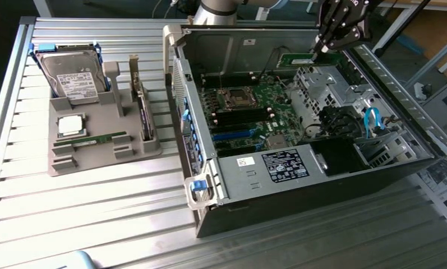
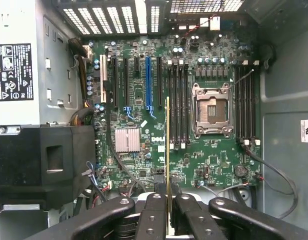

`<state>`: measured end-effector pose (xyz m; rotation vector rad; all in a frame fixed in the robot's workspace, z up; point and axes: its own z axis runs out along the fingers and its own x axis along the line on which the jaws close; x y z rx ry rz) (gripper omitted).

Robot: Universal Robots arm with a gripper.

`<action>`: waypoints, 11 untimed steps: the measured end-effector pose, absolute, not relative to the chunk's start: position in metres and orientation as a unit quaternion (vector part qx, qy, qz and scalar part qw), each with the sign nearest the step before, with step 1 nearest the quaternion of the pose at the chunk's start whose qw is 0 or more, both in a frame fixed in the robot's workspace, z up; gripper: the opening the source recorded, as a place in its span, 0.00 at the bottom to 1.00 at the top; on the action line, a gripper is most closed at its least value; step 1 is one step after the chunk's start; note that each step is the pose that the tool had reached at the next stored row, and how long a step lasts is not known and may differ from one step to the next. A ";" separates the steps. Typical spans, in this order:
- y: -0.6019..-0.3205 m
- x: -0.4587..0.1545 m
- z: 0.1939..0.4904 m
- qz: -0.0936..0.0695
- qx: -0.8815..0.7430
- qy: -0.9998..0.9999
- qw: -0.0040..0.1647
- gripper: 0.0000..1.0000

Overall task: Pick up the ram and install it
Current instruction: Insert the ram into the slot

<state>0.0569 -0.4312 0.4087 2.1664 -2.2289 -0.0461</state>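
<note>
The ram is clamped between the closed fingers of the gripper, and the wrist view sees it by its thin edge, as a narrow line. Its long axis runs parallel to the black memory slots beside the empty CPU socket, and it is still well away from the slots. In the exterior view the stick lies about level over the open computer case, apart from the motherboard.

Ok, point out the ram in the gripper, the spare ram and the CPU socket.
held ram (image 1: 299,58), exterior view, middle of its green board.
spare ram (image 1: 97,139), exterior view, middle of the stick.
CPU socket (image 2: 211,110), wrist view, centre of the socket.
</note>
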 end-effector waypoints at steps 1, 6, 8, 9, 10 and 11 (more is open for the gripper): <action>-0.431 0.057 0.409 -0.015 0.697 -0.717 0.017 0.13; -0.431 0.057 0.408 -0.015 0.697 -0.717 0.017 0.13; -0.431 0.056 0.407 -0.015 0.697 -0.717 0.016 0.13; -0.431 0.056 0.407 -0.015 0.697 -0.717 0.017 0.13; -0.431 0.056 0.407 -0.015 0.697 -0.717 0.017 0.13; -0.431 0.055 0.406 -0.015 0.697 -0.717 0.017 0.13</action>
